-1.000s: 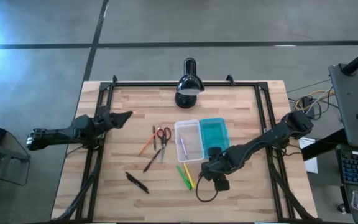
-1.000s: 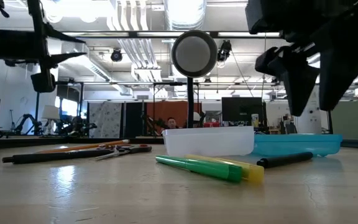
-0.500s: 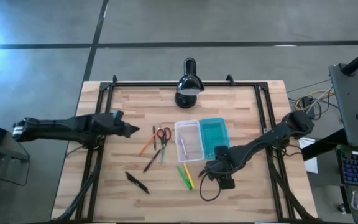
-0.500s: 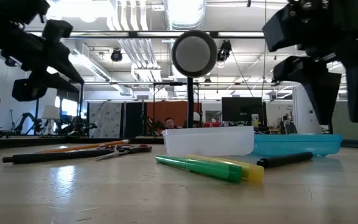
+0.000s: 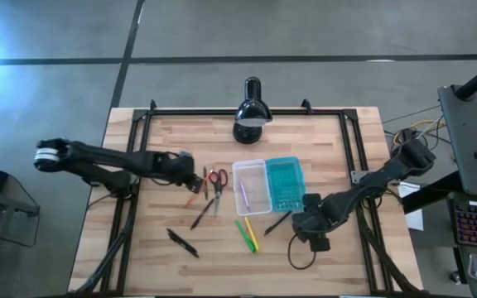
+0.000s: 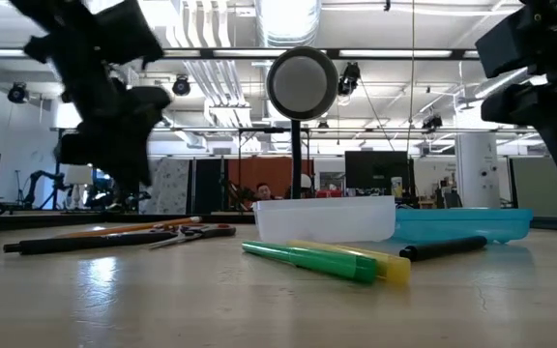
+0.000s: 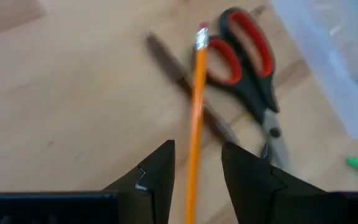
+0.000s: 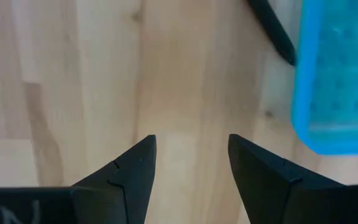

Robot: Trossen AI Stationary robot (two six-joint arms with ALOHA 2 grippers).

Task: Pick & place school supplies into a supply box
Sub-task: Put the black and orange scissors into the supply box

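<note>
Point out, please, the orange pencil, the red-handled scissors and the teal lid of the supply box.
orange pencil [image 7: 195, 118], left wrist view, on the middle of its shaft.
red-handled scissors [image 7: 253, 53], left wrist view, on a red handle loop.
teal lid [image 5: 285, 184], high view, on the centre of its ribbed face.

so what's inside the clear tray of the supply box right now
From above, the clear tray holds one thin purple pen lying lengthwise; the rest looks bare. In the low view its frosted wall hides the contents. The teal lid lies open beside it.
</note>
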